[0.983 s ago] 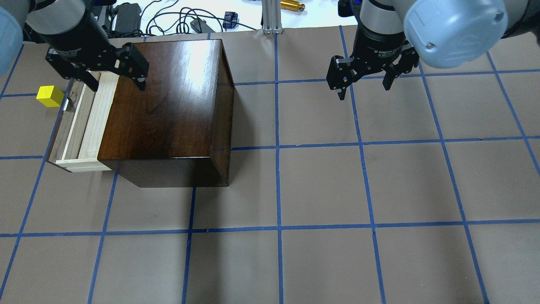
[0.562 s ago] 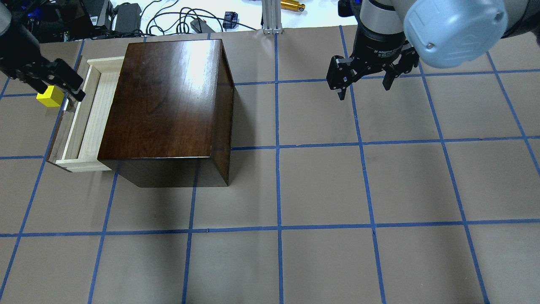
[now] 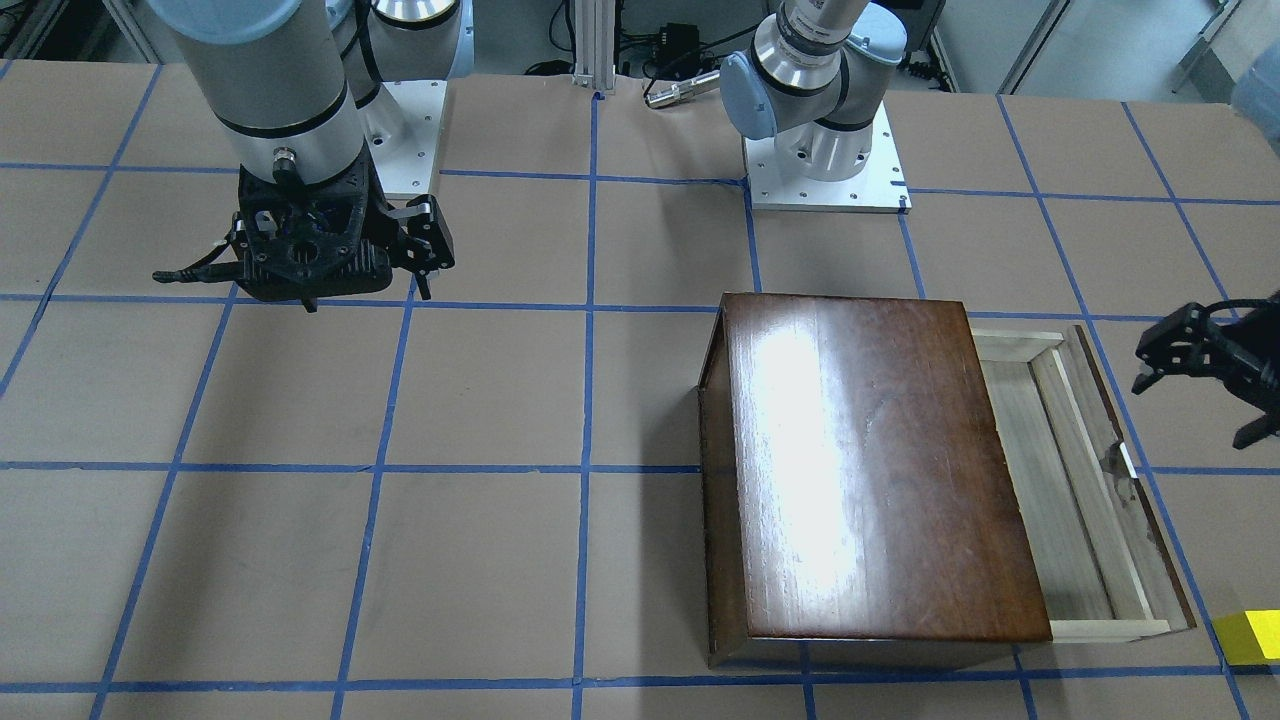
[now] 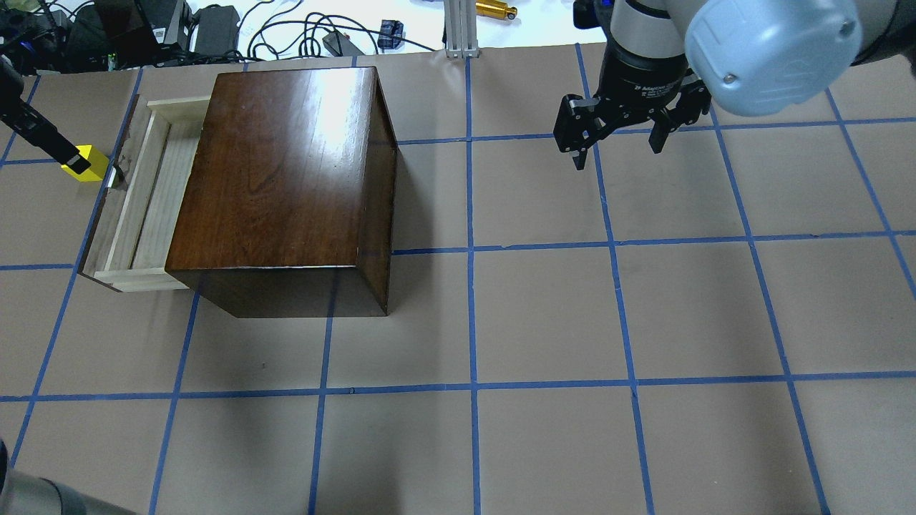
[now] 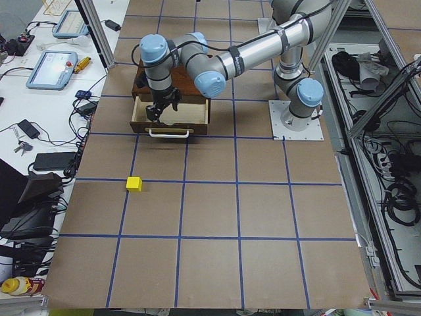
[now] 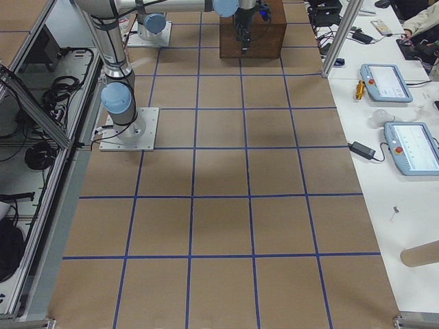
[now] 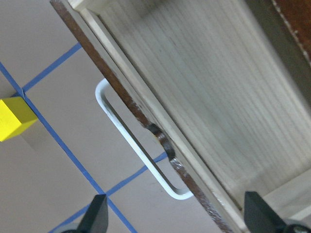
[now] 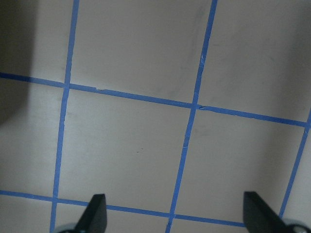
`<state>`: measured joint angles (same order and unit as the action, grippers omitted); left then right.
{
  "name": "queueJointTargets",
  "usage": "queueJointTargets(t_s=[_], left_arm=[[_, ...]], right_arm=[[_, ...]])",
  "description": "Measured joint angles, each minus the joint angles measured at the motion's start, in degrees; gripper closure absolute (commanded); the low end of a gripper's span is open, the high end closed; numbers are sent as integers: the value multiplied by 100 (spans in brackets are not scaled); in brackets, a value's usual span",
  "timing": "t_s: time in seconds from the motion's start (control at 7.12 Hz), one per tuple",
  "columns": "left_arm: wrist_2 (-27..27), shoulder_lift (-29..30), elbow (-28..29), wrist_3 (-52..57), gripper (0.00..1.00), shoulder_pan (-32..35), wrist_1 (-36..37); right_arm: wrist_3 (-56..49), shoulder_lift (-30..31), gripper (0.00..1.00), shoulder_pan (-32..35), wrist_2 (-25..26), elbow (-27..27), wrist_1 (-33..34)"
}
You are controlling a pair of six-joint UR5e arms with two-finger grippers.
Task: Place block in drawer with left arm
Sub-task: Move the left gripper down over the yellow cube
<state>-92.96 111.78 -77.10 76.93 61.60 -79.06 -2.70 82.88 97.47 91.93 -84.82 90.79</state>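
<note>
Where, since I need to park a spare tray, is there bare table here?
The robot-side half of the table, short of the cabinet, is bare paper, as is the stretch between the cabinet and the right tool. It is crowded beside the open drawer, where the block lies and the left tool hovers.

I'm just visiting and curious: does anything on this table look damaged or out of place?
One small thing: the drawer has a chipped, worn patch on the top edge of its dark front, where the finish looks scraped away. The yellow block sits on the table outside it. Nothing is spilled or tipped.
</note>
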Motion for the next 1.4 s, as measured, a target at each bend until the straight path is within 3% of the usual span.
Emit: queueJointTargets(t_s=[0.28,0.7,1.4], left_arm=[[-178,742,691,1691,0,-140,132],[-166,1594,1283,3237,0,-464,543],[-35,2401,1725,4112,0,-571,1046]], right_arm=[[-2,0,0,0,0,0,0],[-1,0,0,0,0,0,0],[-1,0,0,0,0,0,0]])
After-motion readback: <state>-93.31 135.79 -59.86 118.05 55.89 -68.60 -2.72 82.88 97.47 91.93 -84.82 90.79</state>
